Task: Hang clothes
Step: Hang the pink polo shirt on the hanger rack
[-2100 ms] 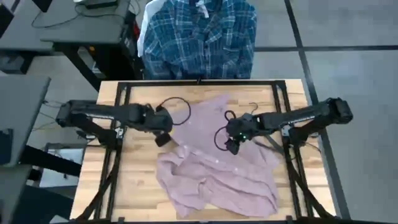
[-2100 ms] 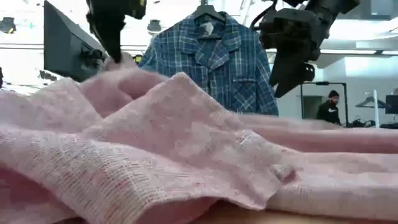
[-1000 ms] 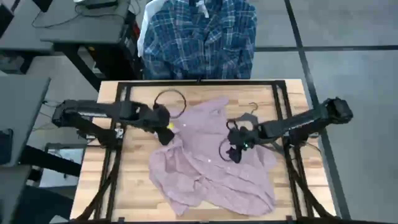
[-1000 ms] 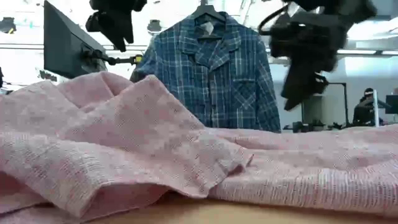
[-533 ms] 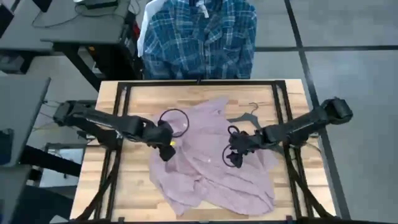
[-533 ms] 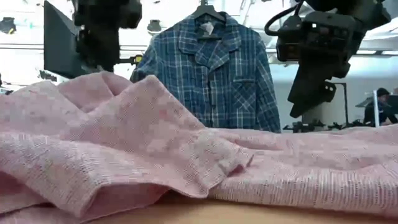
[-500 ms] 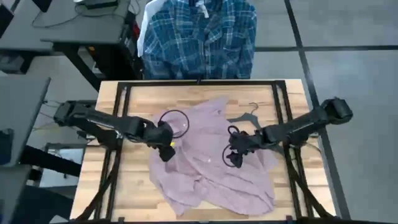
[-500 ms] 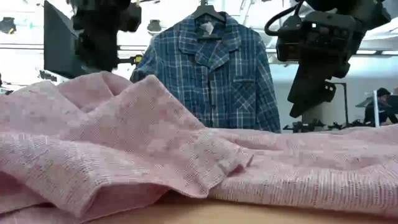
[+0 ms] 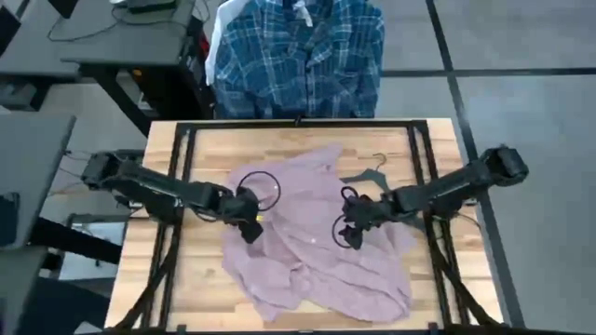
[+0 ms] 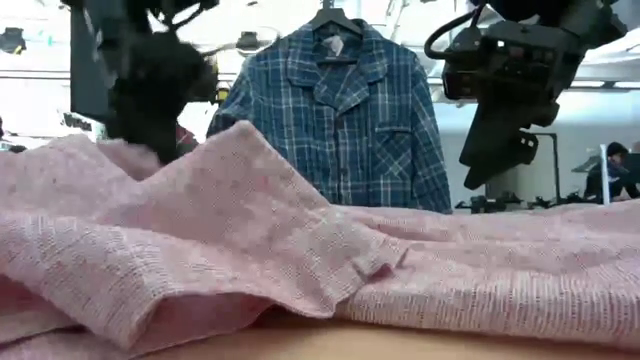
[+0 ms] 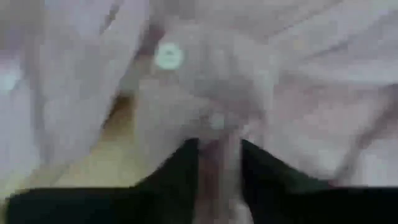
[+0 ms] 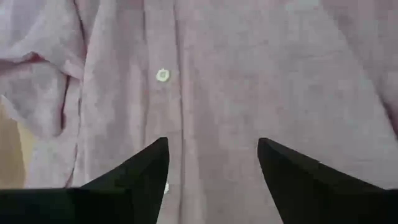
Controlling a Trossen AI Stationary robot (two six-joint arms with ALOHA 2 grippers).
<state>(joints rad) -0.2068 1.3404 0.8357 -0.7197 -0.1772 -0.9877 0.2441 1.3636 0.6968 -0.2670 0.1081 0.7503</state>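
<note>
The pink shirt (image 9: 317,256) lies crumpled on the wooden table (image 9: 200,288), its button placket (image 12: 163,75) facing up. My left gripper (image 9: 250,228) is down at the shirt's left edge, shut on the cloth. My right gripper (image 9: 348,237) hovers open over the middle of the shirt, one finger over the placket, touching nothing. A blue plaid shirt (image 9: 298,56) hangs on a hanger beyond the table's far edge, with a white garment (image 9: 214,42) behind it. My left gripper pinches a ridge of the pink shirt's cloth (image 11: 217,134) between its two fingers, close to a white button (image 11: 168,56) at the shirt's left edge. It comes slanting down from the table's left. One layer or several, I cannot tell. The shirt lies on the table.
A dark flat hanger (image 9: 374,170) lies on the table at the pink shirt's far right corner. A black frame (image 9: 298,124) runs along the table's far edge and sides. Bare wood shows on the left (image 9: 200,270). A person (image 10: 612,165) stands in the room behind.
My left gripper has come down and toward the table's near edge, from above the shirt's far left part onto its left edge. The pink shirt's left part has been let down and spread further left. My right gripper has moved a little and come lower.
</note>
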